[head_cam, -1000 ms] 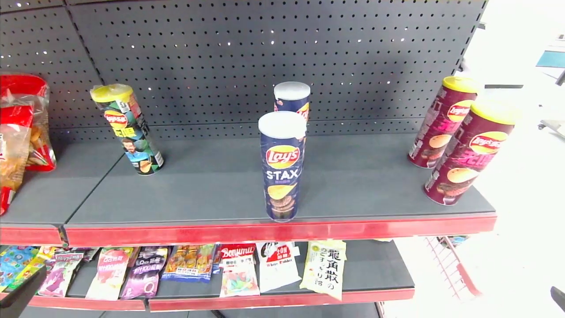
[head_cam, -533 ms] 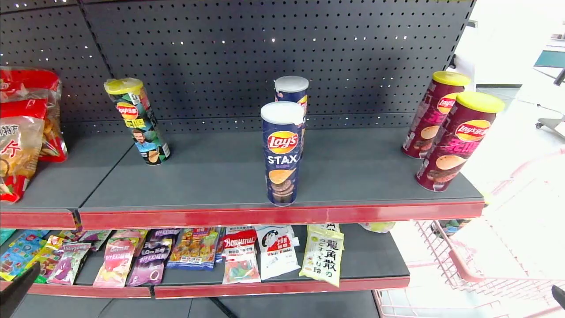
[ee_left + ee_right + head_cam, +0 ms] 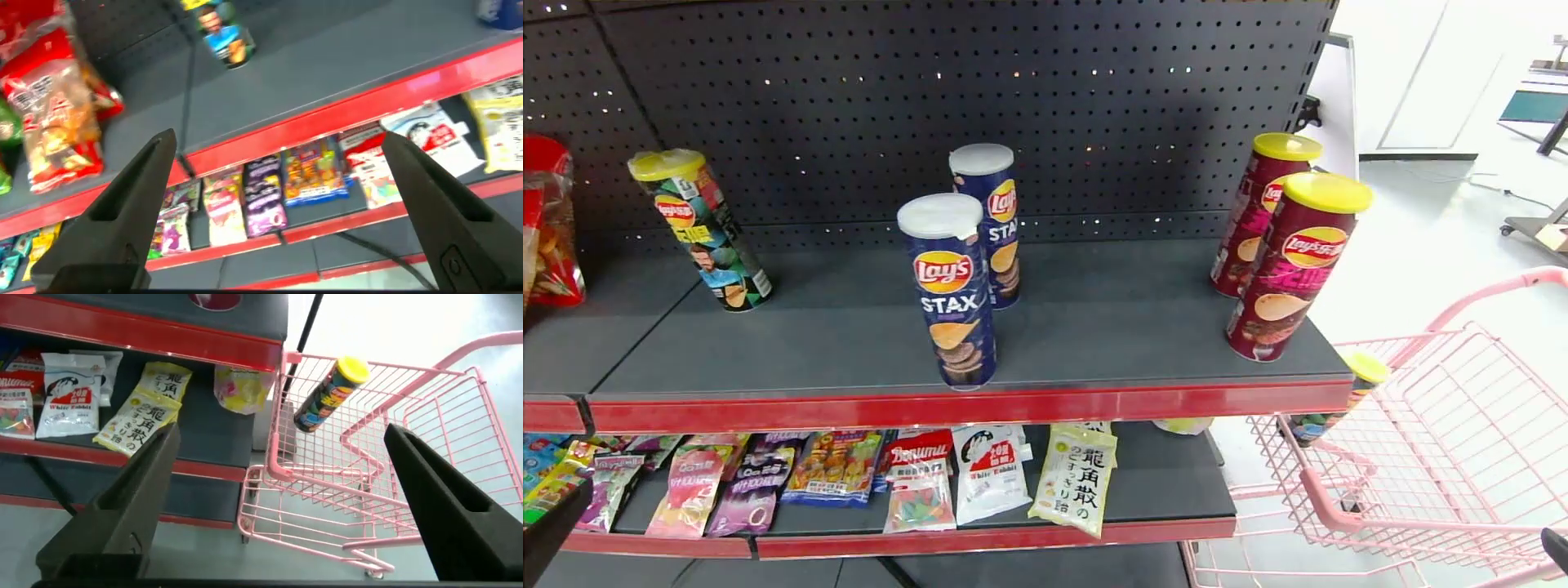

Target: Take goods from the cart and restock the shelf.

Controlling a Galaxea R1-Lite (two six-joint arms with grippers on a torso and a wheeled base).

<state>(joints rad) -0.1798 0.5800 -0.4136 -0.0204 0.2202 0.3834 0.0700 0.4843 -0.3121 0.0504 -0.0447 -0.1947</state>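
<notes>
Right wrist view: the right gripper [image 3: 282, 429] hangs with its two dark fingers spread wide and nothing between them, above the floor in front of the pink wire shopping cart [image 3: 343, 482]. Inside the cart a dark cylindrical chip can with a yellow lid [image 3: 331, 394] leans against the wire wall on the side nearest the shelf unit. The left gripper [image 3: 278, 137] is likewise spread wide and empty, in front of the left part of the shelves.

In the head view the cart [image 3: 1421, 425] stands just beside the right end of the shelves, with the leaning can [image 3: 1319, 423] partly hidden behind the red shelf lip. On the lower dark shelf [image 3: 1160, 490] a row of flat, colourful snack packets [image 3: 915, 482] lies along the front.

On the upper dark grey shelf with a red front edge [image 3: 1094, 327], a navy tube with a white lid [image 3: 947, 294] stands upright at the front middle, with a second navy tube [image 3: 992, 224] close behind it. At the right end a maroon tube with a yellow lid [image 3: 1290, 269] stands near the front, another maroon tube [image 3: 1258, 216] just behind. Well apart, to the left, is a multicoloured yellow-lidded tube [image 3: 703, 233]. Red snack bags [image 3: 547, 220] sit at the far left edge. Behind everything rises the dark perforated back panel [image 3: 931, 98].
</notes>
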